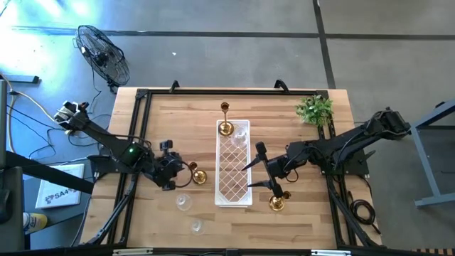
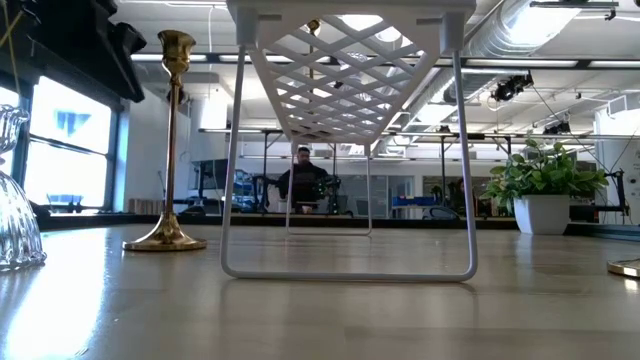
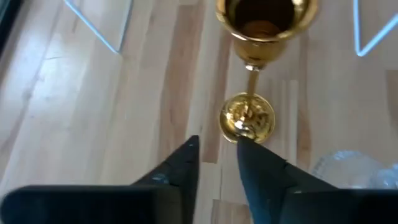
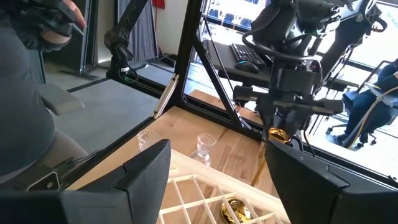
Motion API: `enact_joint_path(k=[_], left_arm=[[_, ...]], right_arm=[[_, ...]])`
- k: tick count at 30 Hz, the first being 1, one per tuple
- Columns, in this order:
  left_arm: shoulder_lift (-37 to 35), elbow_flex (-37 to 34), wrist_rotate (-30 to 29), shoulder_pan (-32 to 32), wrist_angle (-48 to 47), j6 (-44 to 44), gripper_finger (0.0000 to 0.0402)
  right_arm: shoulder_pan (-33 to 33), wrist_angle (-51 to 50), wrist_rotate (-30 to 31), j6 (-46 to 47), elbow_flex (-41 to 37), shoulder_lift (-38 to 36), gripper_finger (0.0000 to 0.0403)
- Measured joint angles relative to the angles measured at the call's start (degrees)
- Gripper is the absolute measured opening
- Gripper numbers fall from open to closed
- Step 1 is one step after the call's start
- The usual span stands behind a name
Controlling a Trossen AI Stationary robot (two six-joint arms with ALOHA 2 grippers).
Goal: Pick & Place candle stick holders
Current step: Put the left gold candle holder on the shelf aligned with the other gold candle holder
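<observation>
A tall thin-stemmed brass holder stands on its round base on the table, left of the white lattice tray. My left gripper hangs over it, fingers slanting down beside the cup with a narrow gap, touching nothing. It also shows in the high view. My right gripper is partly open and empty over the tray's right edge. Another brass holder and a glass one are at the tray's far end. A third brass holder stands right of the tray. Two glass holders stand near the front.
A small green plant stands at the far right corner. The tray stands on thin wire legs. A black frame runs along the table's edges. A fan stands on the floor beyond the far left corner. A person sits in the room behind.
</observation>
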Motion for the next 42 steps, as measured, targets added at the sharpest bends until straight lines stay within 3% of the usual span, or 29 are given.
enact_joint_path(k=[8,15,23,42], left_arm=[[2.08,0.00,-0.94,0.00,0.05,-2.39,0.0211],[7.73,-0.02,-1.59,0.00,0.19,-1.31,0.0260],[12.32,-0.04,-2.08,0.00,3.74,2.50,0.0266],[12.37,-0.04,-3.17,0.04,12.53,1.49,0.0265]], right_arm=[[0.00,0.00,0.00,0.00,0.00,0.00,0.0257],[0.00,0.00,0.00,0.00,0.00,0.00,0.0257],[0.00,0.00,0.02,0.22,0.00,0.00,0.0257],[0.00,-0.02,0.00,0.63,0.00,0.00,0.0257]])
